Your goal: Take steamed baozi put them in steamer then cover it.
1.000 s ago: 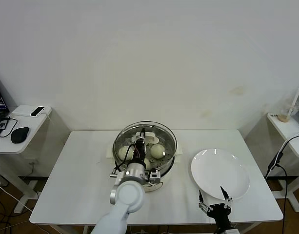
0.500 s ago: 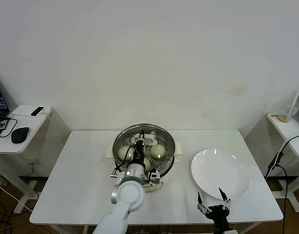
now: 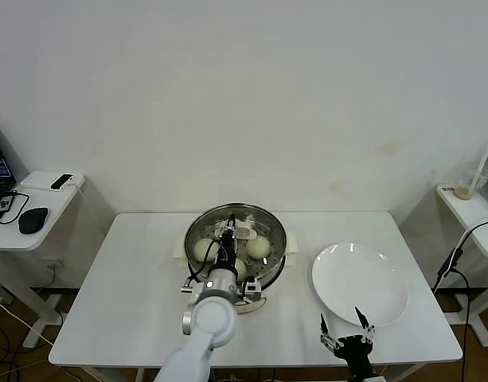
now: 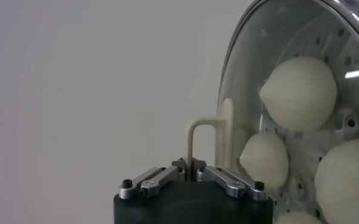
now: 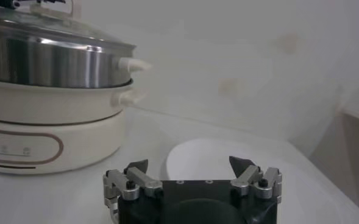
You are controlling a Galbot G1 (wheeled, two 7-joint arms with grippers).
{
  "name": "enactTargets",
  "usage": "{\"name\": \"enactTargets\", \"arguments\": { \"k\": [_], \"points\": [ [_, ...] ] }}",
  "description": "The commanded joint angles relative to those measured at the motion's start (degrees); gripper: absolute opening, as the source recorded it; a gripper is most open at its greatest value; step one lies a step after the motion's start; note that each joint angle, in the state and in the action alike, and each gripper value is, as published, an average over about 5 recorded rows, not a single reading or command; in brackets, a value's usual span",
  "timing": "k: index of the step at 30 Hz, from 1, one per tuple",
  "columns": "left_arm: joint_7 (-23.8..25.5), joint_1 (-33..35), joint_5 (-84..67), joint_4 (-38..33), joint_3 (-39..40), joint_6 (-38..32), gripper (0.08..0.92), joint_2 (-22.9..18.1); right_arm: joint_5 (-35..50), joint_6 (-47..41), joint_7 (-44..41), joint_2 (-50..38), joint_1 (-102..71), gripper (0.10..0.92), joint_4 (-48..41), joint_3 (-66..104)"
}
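Sitting on the shiny round metal steamer (image 3: 236,253) is the clear glass cover (image 4: 270,73), with smooth round baozi (image 4: 298,91) under it; I am counting three. The left gripper (image 4: 190,165) is pinching the cover's cream handle (image 4: 206,139). Beside the steamer, near the flat white plate (image 3: 360,284), the right gripper (image 5: 191,165) is spread wide.
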Motion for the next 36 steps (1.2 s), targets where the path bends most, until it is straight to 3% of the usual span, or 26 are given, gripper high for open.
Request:
{"name": "enactTargets", "arguments": {
  "k": [1, 6, 15, 18, 20, 26, 29, 36],
  "points": [
    [-0.1, 1.6, -2.0, -4.0, 0.0, -0.3, 0.277, 0.6, -0.1, 0.1, 0.0, 0.1, 0.0, 0.823, 0.0, -0.1],
    [-0.7, 5.1, -4.1, -9.9, -0.3, -1.0, 0.416, 2.3, -0.2, 0.3, -0.1, 0.1, -0.1, 0.823, -0.1, -0.1],
    [-4.0, 16.6, -14.4, -22.7, -2.4, -4.5, 0.676, 9.5, -0.3, 0.7, -0.1, -0.1, -0.6, 0.823, -0.6, 0.2],
    [-6.7, 22.7, -21.0, -26.2, -5.0, -7.7, 0.759, 10.7, -0.1, 1.0, -0.1, -0.6, -0.9, 0.823, -0.8, 0.3],
    [-11.3, 26.4, -28.1, -26.8, -8.2, -11.4, 0.800, 10.8, 0.3, 1.3, -0.2, -1.3, -1.2, 0.823, -0.7, 0.6],
    [-25.3, 33.2, -65.3, -19.8, -21.9, -29.3, 0.822, 11.2, 2.5, 2.2, -1.2, -5.3, -2.7, 0.823, 0.8, 1.7],
    [-27.8, 36.8, -81.5, -19.8, -26.5, -29.6, 0.823, 10.3, 4.0, 2.6, -1.3, -7.6, -3.4, 0.823, 1.5, 2.0],
    [-27.4, 45.6, -97.1, -22.1, -29.0, -28.4, 0.823, 8.0, 11.7, 2.7, -0.5, -13.4, -4.9, 0.823, 3.0, -0.9]
  ]
}}
